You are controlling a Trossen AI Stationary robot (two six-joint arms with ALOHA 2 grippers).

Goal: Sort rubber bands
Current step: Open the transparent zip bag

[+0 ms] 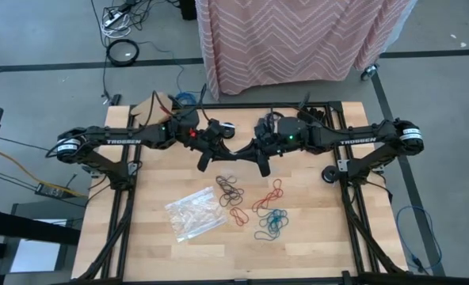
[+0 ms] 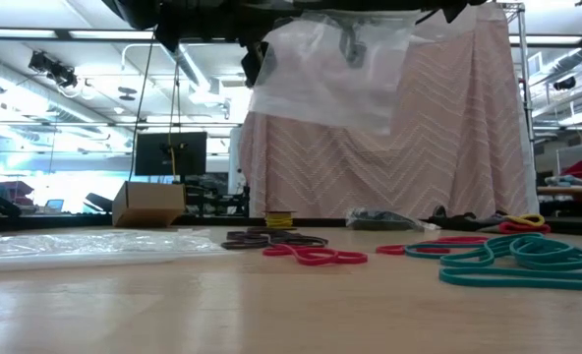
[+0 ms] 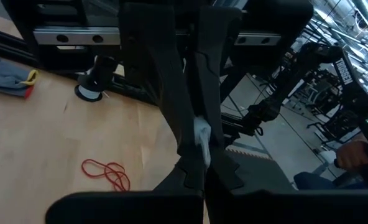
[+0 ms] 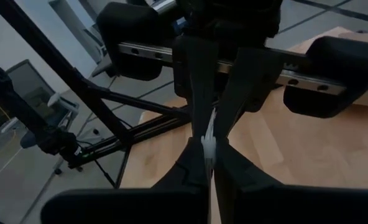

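Both your left tool [image 1: 205,164] and right tool [image 1: 264,168] pinch one clear bag [image 2: 320,74] aloft; uneven pulling could tear it over the bands [image 1: 254,207].

Wooden table [image 1: 314,237] with rubber bands [image 1: 254,207], plastic bag [image 1: 193,214]

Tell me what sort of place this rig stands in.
Probably a robotics lab or workshop: a wooden table in a metal frame, cables on a bare grey floor, and, in the low view, a monitor and ceiling strip lights behind a hanging patterned cloth.
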